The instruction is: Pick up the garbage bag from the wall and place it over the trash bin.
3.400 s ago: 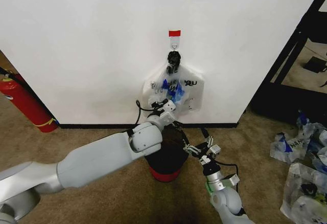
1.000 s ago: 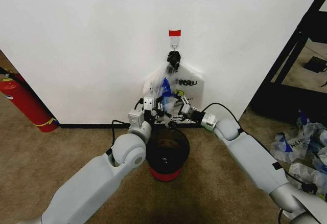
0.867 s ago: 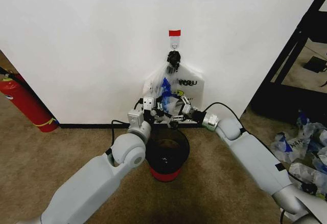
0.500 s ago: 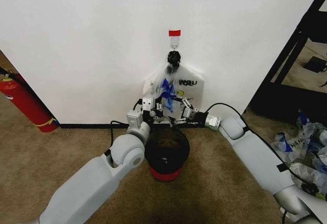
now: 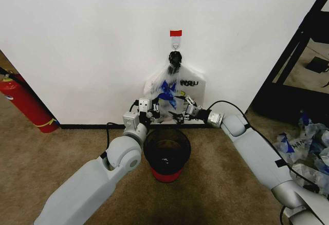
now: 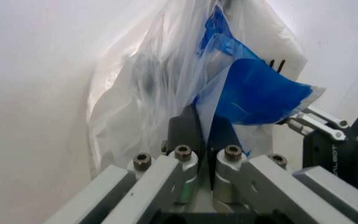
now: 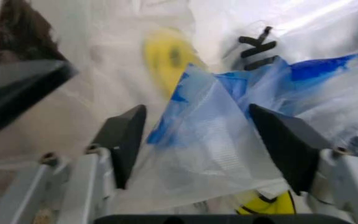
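Above the trash bin (image 5: 166,150), I see my left gripper (image 6: 205,140) pinching the garbage bag (image 5: 167,87); my right gripper (image 7: 204,140) apparently straddles its blue patch, jaws spread.

A red fire extinguisher (image 5: 23,104) leans by the wall.

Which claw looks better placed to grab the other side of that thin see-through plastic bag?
Probably the right claw: its open fingers flank a blue patch of the thin see-through plastic bag, while the left claw is shut on it already.
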